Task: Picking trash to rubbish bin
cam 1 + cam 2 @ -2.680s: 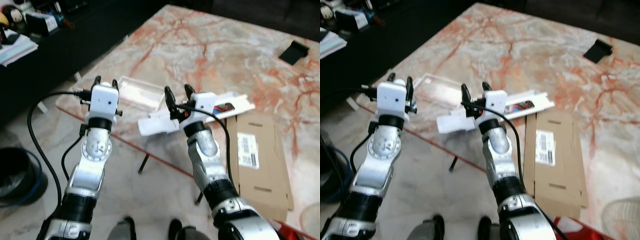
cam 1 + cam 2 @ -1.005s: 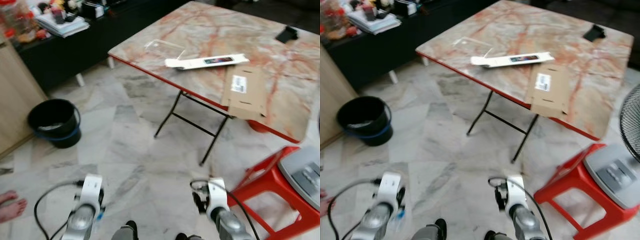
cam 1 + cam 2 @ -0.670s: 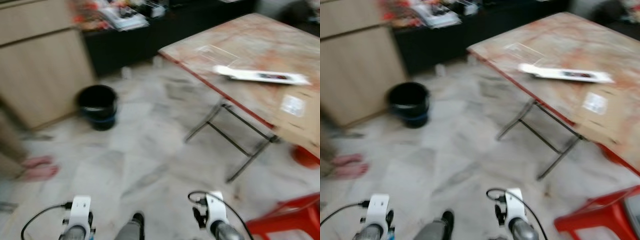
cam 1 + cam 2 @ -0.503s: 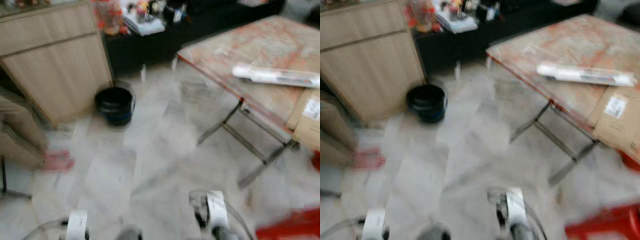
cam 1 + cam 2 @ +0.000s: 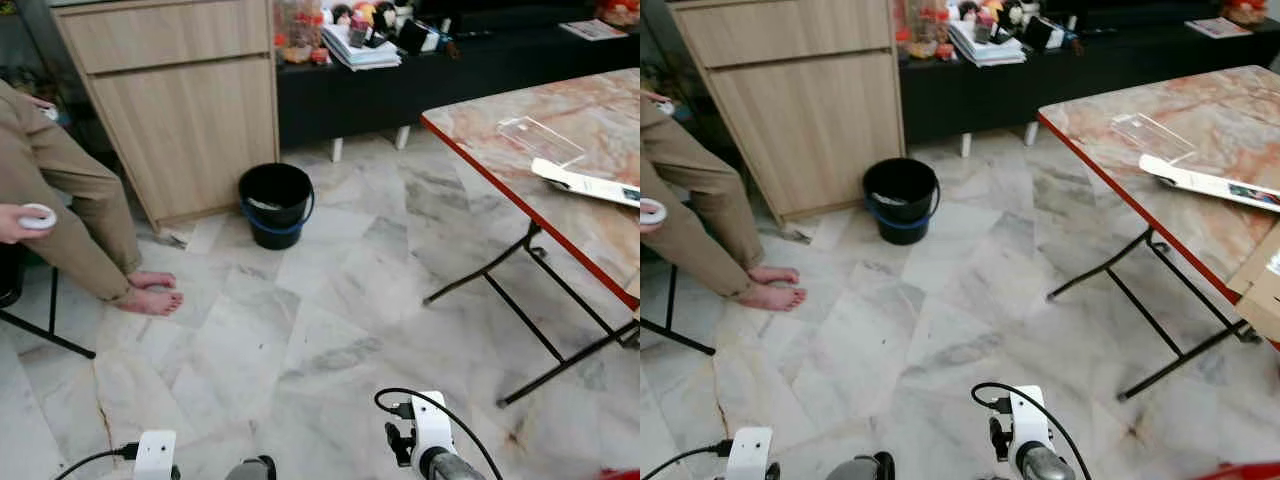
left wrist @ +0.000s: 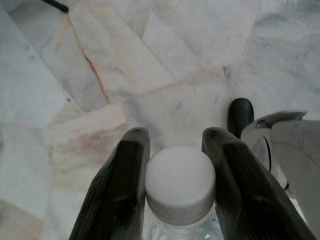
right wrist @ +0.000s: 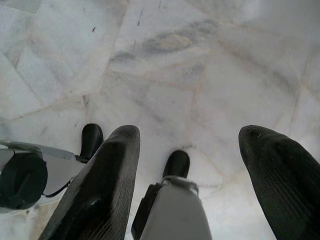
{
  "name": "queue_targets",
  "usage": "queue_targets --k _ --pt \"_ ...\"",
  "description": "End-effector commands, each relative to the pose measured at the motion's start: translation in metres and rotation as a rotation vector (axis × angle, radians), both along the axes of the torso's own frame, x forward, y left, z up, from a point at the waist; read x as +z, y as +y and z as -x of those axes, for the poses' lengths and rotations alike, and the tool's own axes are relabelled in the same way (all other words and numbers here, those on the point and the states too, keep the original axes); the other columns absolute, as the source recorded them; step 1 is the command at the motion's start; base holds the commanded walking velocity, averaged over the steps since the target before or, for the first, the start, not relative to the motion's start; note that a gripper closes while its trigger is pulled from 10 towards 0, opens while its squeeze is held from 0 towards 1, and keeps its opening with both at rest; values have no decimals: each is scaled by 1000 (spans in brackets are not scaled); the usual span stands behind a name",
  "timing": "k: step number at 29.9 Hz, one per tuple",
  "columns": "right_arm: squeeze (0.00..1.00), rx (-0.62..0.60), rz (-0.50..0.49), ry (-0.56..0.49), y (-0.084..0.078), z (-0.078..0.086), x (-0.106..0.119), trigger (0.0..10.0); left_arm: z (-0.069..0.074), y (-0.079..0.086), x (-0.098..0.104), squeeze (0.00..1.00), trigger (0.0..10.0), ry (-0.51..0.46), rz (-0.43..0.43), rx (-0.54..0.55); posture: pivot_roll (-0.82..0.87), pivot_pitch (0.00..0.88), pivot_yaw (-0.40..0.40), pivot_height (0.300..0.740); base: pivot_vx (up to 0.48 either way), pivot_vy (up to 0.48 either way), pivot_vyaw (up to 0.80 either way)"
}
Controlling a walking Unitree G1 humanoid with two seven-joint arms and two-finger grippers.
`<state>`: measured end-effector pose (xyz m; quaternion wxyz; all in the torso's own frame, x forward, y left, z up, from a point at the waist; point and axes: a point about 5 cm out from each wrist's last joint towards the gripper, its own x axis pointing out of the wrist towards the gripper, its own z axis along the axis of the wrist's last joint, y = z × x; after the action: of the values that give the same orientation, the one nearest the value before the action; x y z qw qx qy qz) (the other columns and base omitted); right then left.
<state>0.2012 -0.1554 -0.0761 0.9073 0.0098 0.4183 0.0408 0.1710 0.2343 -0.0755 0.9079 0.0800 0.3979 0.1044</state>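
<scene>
Gripping a clear, white-capped bottle (image 6: 180, 187), left fingers (image 6: 120, 190) apparently.

capped clear bottle (image 6: 180, 187) — black bin (image 5: 275, 203)

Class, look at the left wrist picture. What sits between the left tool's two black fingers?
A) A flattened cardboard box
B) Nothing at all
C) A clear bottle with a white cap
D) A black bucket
C: in the left wrist view the left tool is shut on a clear bottle, its white cap squeezed between the two black fingers above the marble floor.
</scene>
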Motion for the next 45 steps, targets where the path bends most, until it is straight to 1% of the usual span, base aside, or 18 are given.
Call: queue_targets --k 1,4,9,20,30,38,43,45 --pt "0 -26 -11 21 -2 4 -2 10000 6 2 -3 0 10000 29 -10 16 102 178 -35 740 480 0 0" --pt "0 -46 -18 16 -2 4 -2 10000 8 8 -3 0 10000 42 -17 53 106 180 -34 740 480 0 0" --pt "0 -100 -15 14 -9 3 -2 10000 8 10 -2 0 10000 46 -21 52 107 180 -28 740 480 0 0" --pt "0 -114 -13 7 -11 1 0 10000 6 6 -3 0 10000 47 -20 48 114 188 -20 740 480 0 0" --pt "0 -131 -18 4 -13 1 0 10000 10 10 -3 0 10000 53 -23 61 115 205 -14 740 480 0 0" --pt "0 -132 -13 1 -15 2 0 10000 9 10 -3 0 10000 49 -23 69 118 209 -17 740 480 0 0" --pt "0 -110 13 -1 -17 3 0 10000 9 10 -3 0 10000 48 -22 71 119 209 -18 740 480 0 0" --pt "0 -110 47 14 -19 5 -2 10000 9 10 -3 0 10000 49 -23 72 118 208 -18 740 480 0 800"
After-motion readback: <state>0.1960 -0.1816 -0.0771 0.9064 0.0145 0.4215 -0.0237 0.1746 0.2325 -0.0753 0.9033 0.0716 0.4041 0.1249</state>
